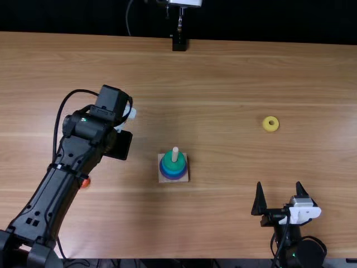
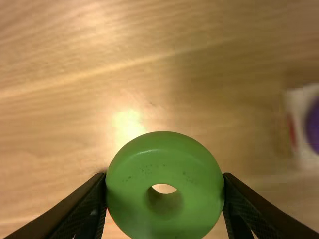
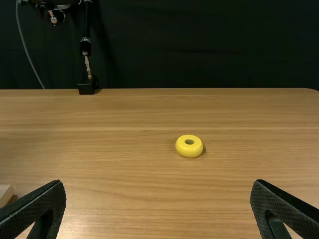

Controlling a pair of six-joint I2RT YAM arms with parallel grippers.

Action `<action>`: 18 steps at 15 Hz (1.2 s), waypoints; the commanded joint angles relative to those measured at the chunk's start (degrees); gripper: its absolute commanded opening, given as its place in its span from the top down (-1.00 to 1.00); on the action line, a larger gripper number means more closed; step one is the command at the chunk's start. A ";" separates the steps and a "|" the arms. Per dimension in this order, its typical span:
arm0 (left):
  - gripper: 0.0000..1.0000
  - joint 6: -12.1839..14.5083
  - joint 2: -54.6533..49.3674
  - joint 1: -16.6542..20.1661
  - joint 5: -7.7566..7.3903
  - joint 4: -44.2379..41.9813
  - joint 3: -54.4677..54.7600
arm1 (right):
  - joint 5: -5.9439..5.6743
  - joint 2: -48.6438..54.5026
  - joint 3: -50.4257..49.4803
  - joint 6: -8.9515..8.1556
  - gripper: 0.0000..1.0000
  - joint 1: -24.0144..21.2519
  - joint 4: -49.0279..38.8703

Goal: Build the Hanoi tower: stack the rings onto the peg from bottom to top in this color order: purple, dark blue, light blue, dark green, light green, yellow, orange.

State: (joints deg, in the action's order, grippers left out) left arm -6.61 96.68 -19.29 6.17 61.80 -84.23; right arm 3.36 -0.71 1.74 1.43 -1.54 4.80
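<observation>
Well, a light brown wooden table (image 1: 223,84), black backdrop (image 3: 199,45) behind.

Steep top view, close left wrist view, low right one (yellow ring (image 3: 188,152) shared with top)

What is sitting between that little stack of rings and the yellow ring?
Nothing: the top view shows only bare wooden tabletop between the stack of rings and the yellow ring.
</observation>
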 commanded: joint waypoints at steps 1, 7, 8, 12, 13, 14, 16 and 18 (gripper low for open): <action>1.00 -4.25 -1.41 -2.86 -0.27 1.80 -4.81 | -0.72 0.71 -0.68 0.04 -1.00 -0.57 0.01; 1.00 -12.79 -0.27 -12.35 -0.27 6.86 -15.27 | -0.72 0.71 -0.68 0.04 -1.00 -0.57 0.01; 1.00 -13.95 -0.18 -13.58 -0.16 6.86 -16.41 | -0.72 0.71 -0.68 0.04 -1.00 -0.57 0.01; 1.00 -15.54 3.60 -17.45 -0.16 6.86 -19.75 | -0.72 0.71 -0.68 0.04 -1.00 -0.57 0.01; 1.00 -15.64 3.86 -17.80 -0.16 6.86 -19.92 | -0.72 0.71 -0.68 0.04 -1.00 -0.57 0.01; 1.00 -15.64 4.13 -18.06 -0.16 6.75 -19.92 | -0.72 0.71 -0.68 0.04 -1.00 -0.57 0.01; 1.00 -15.64 5.36 -19.12 -0.16 6.75 -20.19 | -0.72 0.71 -0.68 0.04 -1.00 -0.57 0.01; 1.00 -15.75 5.80 -19.38 -0.16 6.75 -21.07 | -0.72 0.71 -0.68 0.04 -1.00 -0.57 0.01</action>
State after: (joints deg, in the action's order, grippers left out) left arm -21.41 101.75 -37.95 5.78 68.58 -102.91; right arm 3.38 -0.71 1.74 1.43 -1.54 4.80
